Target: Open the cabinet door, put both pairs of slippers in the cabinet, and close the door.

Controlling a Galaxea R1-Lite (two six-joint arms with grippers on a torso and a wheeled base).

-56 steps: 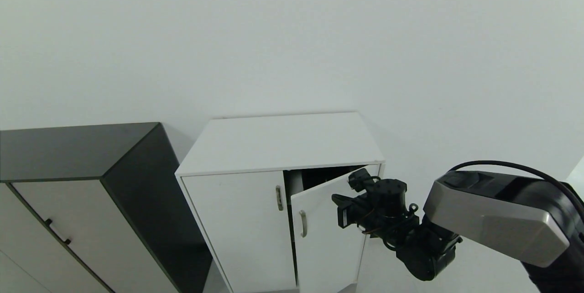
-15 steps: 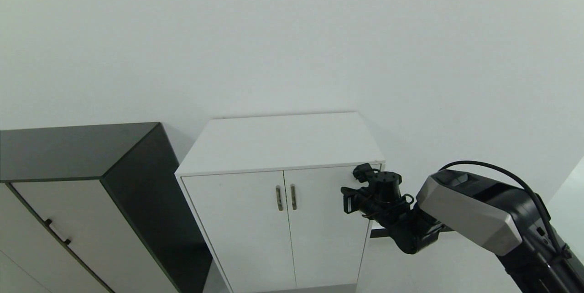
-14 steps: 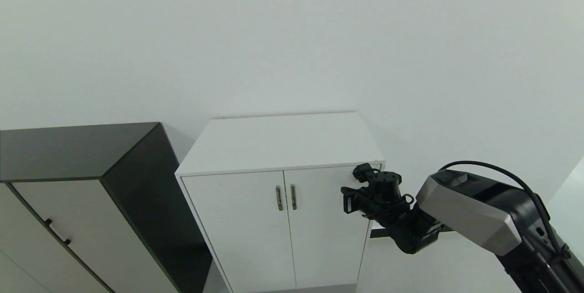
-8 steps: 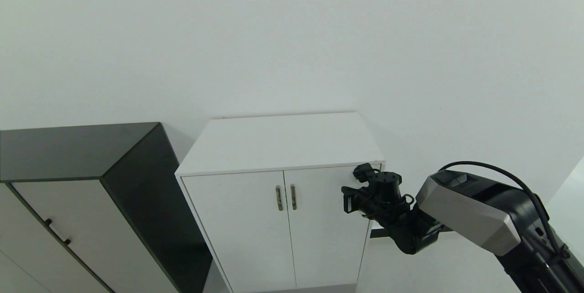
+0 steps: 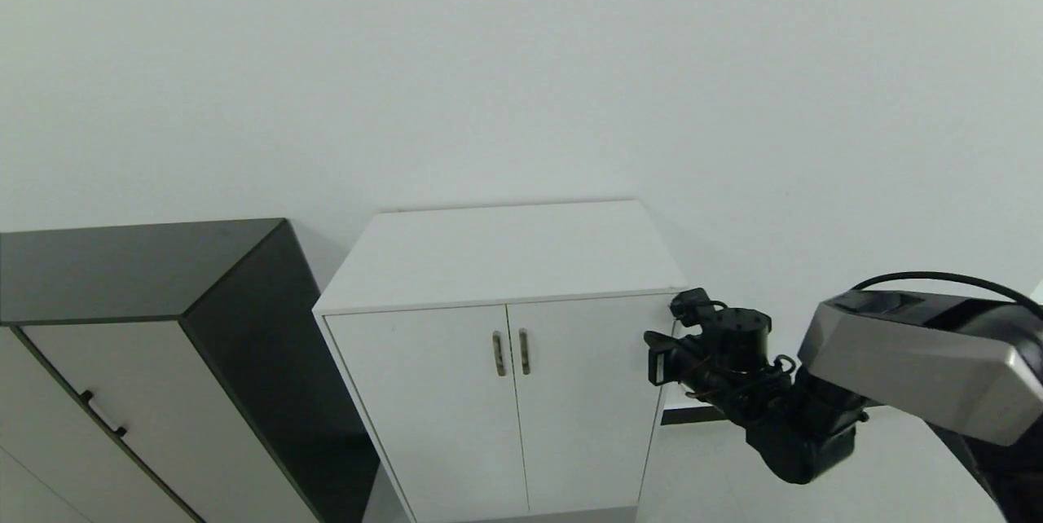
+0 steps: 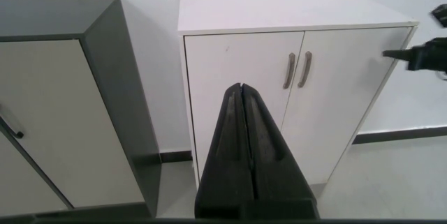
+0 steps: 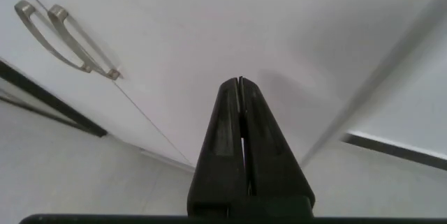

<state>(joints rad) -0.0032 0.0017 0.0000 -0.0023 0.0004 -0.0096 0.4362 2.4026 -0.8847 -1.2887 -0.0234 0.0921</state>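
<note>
Left tool hangs well back, fingers pressed together, empty. Beyond the dark cabinet, the white cabinet stands against the wall, both doors flush and handles side by side. By the right door, near its hinge edge, the right tool is also pressed together and empty; I cannot tell if it touches. Closing looks done, so next the arm should draw clear.

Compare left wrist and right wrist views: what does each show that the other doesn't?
Left wrist, not right wrist: most of the dark cabinet, top of the white cabinet, shut left gripper. Right wrist, not left wrist: nothing new, just a closer look at the right door. Shared: the two handles and the shut right gripper, far off in the left wrist view.
</note>
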